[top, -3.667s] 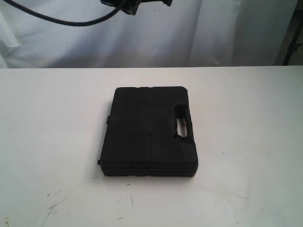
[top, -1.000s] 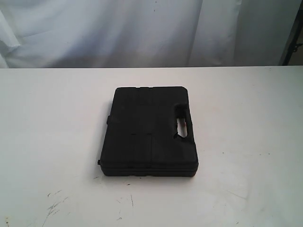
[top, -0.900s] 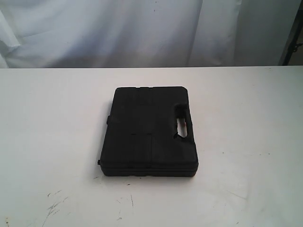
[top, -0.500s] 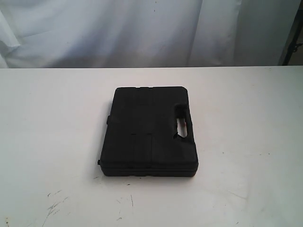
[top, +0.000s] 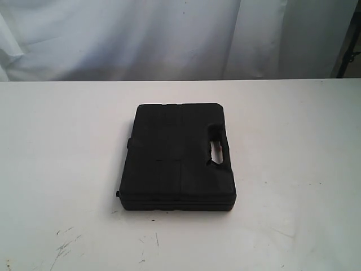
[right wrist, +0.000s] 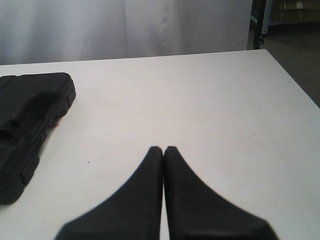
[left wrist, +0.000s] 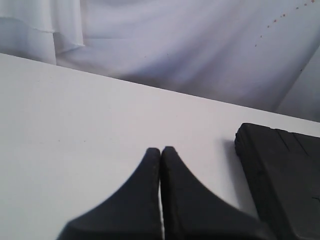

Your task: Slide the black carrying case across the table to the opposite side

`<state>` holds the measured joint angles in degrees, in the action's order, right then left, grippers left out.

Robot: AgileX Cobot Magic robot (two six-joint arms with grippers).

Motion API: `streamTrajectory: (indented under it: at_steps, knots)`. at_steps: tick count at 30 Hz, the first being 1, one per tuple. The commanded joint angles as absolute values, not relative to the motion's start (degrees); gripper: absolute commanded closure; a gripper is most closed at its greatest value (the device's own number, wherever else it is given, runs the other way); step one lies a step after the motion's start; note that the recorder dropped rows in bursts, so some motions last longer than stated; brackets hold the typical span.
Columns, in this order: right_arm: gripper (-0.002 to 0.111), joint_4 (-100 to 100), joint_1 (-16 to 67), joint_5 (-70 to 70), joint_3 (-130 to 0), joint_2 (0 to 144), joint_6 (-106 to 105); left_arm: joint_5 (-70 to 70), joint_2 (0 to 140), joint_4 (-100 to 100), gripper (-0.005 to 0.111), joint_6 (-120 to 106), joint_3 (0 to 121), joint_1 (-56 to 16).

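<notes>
Across the middle of the exterior view, the case (top: 177,158) lies flat on the table (top: 293,226), well apart from every table edge, with its handle slot (top: 216,151) on the side toward the right arm. Neither arm appears in this view, so the slide is judged not yet begun and the step in hand is the approach. Dark scratch marks (top: 65,243) mark the near tabletop, and a pale curtain (top: 169,39) hangs behind. Left wrist view: the left gripper (left wrist: 160,150) has its fingertips pressed together on nothing and hangs over bare table (left wrist: 75,125). One corner of the case (left wrist: 285,175) is near but apart from it. Right wrist view: the right gripper (right wrist: 163,149) is likewise closed and empty above the table (right wrist: 210,100), and the handle side of the case (right wrist: 30,120) sits off to one side, clear of the tips. A good push would likely set the closed tips low against a side wall, near the middle of its length, and press steadily so the case travels straight rather than pivoting. The case is matte black moulded plastic, rectangular and shallow, with rounded corners, a ribbed rim and faint panel lines across its lid.
</notes>
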<state>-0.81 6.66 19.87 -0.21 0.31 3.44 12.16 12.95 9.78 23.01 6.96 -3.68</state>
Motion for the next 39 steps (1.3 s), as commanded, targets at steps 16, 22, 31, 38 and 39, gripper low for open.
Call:
streamTrajectory:
  at_steps: [16,22,31,38,39]
  knots:
    - [0.108,-0.98,6.28,19.82,0.0,0.0,3.48,16.89,0.0,-4.96,0.107,-1.6,0.0,-3.3]
    - [0.108,-0.98,6.28,19.82,0.0,0.0,3.48,17.62,0.0,-4.14,0.107,-1.6,0.0,-3.3]
    - [0.108,-0.98,6.28,19.82,0.0,0.0,3.48,18.22,0.0,-3.91,0.107,-1.76,0.0,-3.3]
    - [0.108,-0.98,6.28,19.82,0.0,0.0,3.48,18.22,0.0,-3.91,0.107,-1.76,0.0,-3.3]
    - [0.108,-0.98,6.28,19.82,0.0,0.0,3.48,18.22,0.0,-3.91,0.107,-1.76,0.0,-3.3]
